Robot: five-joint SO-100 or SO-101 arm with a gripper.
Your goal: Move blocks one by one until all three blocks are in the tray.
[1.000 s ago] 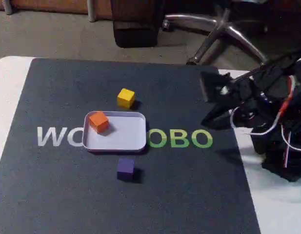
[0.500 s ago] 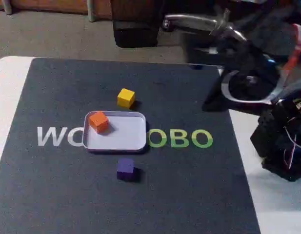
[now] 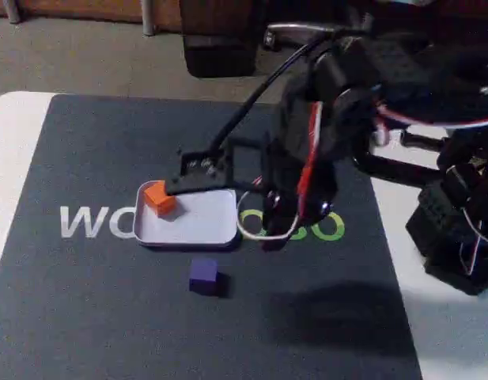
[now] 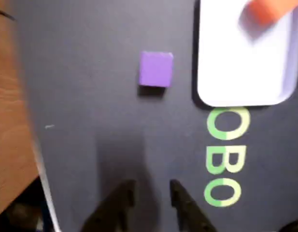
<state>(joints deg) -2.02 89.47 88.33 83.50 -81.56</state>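
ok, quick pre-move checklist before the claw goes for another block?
1. Orange block in the white tray: ok, it sits at the tray's left end in the fixed view.
2. Purple block free to grasp: ok, alone on the dark mat, apart from the tray rim.
3. Claw empty: ok, the wrist view shows a gap between its fingers with nothing in it.
4. Claw lined up with the purple block: not ok, the block lies well ahead of the fingertips.
5. Yellow block position: cannot tell, the arm covers the mat behind the tray.
6. Tray room for two more: ok, mostly bare.
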